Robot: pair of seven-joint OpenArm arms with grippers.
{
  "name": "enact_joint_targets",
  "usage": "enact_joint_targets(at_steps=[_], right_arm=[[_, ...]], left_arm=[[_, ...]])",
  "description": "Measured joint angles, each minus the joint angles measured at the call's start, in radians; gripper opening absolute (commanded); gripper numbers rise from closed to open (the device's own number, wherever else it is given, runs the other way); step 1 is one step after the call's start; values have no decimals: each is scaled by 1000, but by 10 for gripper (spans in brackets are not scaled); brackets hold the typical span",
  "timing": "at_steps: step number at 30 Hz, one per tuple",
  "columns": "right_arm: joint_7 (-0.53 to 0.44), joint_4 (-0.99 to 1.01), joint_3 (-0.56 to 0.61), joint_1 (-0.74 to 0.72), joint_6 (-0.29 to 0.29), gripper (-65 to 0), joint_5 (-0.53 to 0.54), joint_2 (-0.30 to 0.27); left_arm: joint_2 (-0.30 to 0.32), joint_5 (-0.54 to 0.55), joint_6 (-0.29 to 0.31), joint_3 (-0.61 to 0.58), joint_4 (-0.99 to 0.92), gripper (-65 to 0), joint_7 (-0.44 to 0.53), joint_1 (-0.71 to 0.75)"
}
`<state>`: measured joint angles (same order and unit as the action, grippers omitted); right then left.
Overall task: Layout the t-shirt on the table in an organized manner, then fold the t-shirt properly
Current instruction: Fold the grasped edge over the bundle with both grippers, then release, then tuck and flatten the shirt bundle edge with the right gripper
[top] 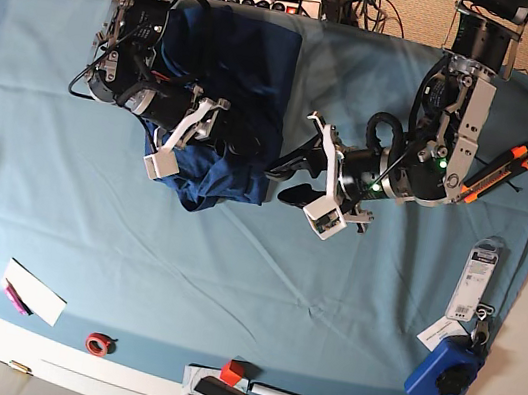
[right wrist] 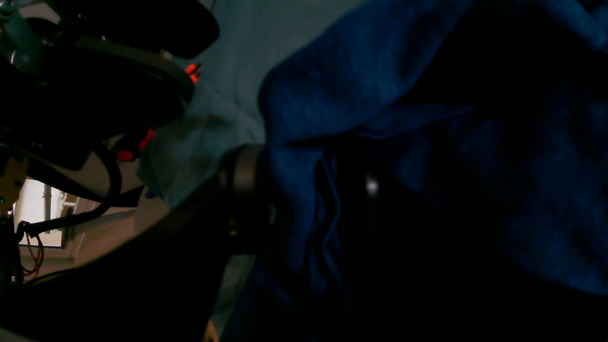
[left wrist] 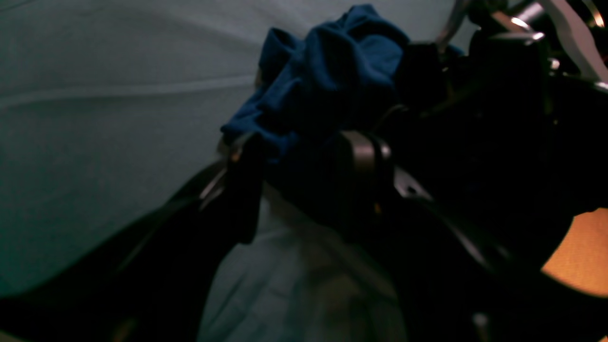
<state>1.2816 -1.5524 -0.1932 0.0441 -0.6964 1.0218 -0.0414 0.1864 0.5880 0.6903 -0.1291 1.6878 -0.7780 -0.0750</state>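
Showing stage: layout phase, early; shirt not yet spread.
Shirt pos.: t-shirt (top: 227,100) lies bunched on the table (top: 229,283), upper-centre of base view, partly under the right arm; one flat panel toward the far edge, a crumpled lobe nearer the camera.
Shirt cond.: wrinkled, layers overlapping; sleeves, hem and collar can't be told apart.
Right gripper (top: 195,123): is raised over the shirt's crumpled part; wrist view shows one finger beside a fold w/ cloth bunched between the jaws. It is not clamped on the cloth – jaws apart; whether it has just let go – cannot tell.
Left gripper (top: 284,168): at the shirt's edge on the side nearer the left arm; wrist view shows jaws standing apart w/ blue cloth heaped in front of and between them, no pinch evident – reads as open.
Done so far: shirt is on the table, nothing more.
Left to do: pull out body and sleeves flat, smooth wrinkles, then all folds.
Est. progress: low; folding not begun.
Bystanders: tape rolls, marker, tools along table edges, well apart from shirt.
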Motion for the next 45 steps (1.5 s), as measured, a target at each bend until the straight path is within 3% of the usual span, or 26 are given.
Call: enact_joint_targets(at_steps=[12, 18, 26, 29, 32, 36, 41, 45], right_arm=[[49, -141, 2, 0, 2, -388, 66, 0], [47, -192, 7, -15, 0, -388, 9, 0], [47, -193, 147, -16, 1, -388, -1, -3], [49, -193, 149, -16, 0, -388, 0, -2], [49, -193, 77, -16, 0, -388, 0, 3], [46, -193, -124, -16, 0, -388, 12, 3], [82, -193, -397, -16, 0, -388, 73, 3], [136, -193, -527, -10, 0, -388, 153, 4]], left_arm=[[0, 0, 0, 0, 0, -386, 0, 32], [0, 0, 0, 0, 0, -386, 0, 32], [6, -27, 0, 2, 0, -386, 6, 30], [2, -69, 2, 9, 0, -386, 7, 21], [-5, -90, -20, 64, 0, -386, 15, 15], [4, -89, -80, 174, 0, -386, 14, 16], [54, -38, -84, 238, 0, -386, 15, 16], [77, -22, -84, 243, 0, -386, 15, 16]])
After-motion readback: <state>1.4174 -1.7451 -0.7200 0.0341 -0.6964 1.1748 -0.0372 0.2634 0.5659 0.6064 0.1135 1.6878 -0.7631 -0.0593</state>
